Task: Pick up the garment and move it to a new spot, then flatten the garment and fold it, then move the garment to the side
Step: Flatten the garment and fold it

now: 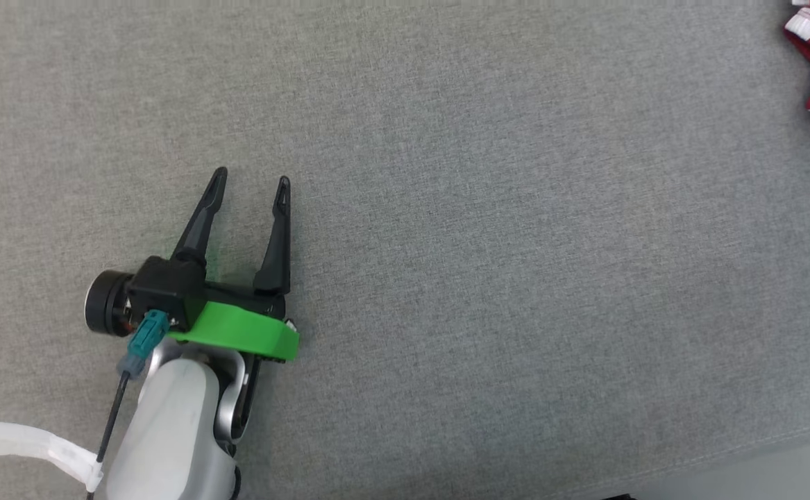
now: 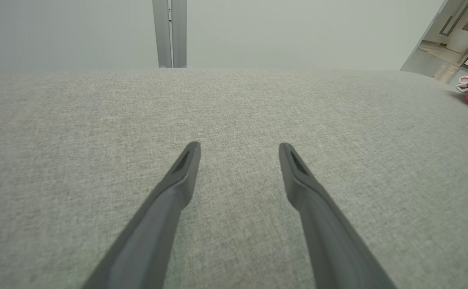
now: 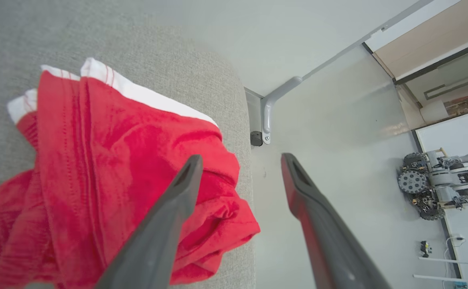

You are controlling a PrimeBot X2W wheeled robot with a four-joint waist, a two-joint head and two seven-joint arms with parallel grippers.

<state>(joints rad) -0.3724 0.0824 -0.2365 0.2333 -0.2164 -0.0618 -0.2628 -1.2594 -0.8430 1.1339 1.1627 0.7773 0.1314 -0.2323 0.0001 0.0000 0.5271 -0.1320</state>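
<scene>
- The garment (image 3: 109,160) lies on the worktop (image 1: 481,243), at the worktop's far right corner, hard against its rounded edge. It is red with white trim, doubled over in several layers, and rumpled on the side nearest the worktop's edge.
- Your right gripper (image 3: 241,156) hangs over that same worktop corner. Its jaws stand wide apart with nothing between them: 1 finger is over the garment and the other is out past the worktop's edge, above the floor (image 3: 330,104). No cloth is pinched.
- Your left gripper (image 1: 252,176) sits over the worktop's near left part, well apart from the garment. Its jaws are open and empty, with bare grey worktop under them.
- Done, as I judge it: the garment is layered, not spread out, and it sits off at the worktop's side with both jaws free. So the pick-up, the flattening, the folding and the move aside all look finished. You appear to be at the very end of step 3 of 3.
- The fold looks loose, more a soft bundle than a crisp rectangle. Decide whether that passes for you.
- Left to do, as I judge it: little beyond drawing the right arm back toward the worktop's middle.
- Watch 1 thing: the lowest lump of cloth reaches the worktop's very edge. I cannot tell whether it overhangs, so lift away without dragging it.
</scene>
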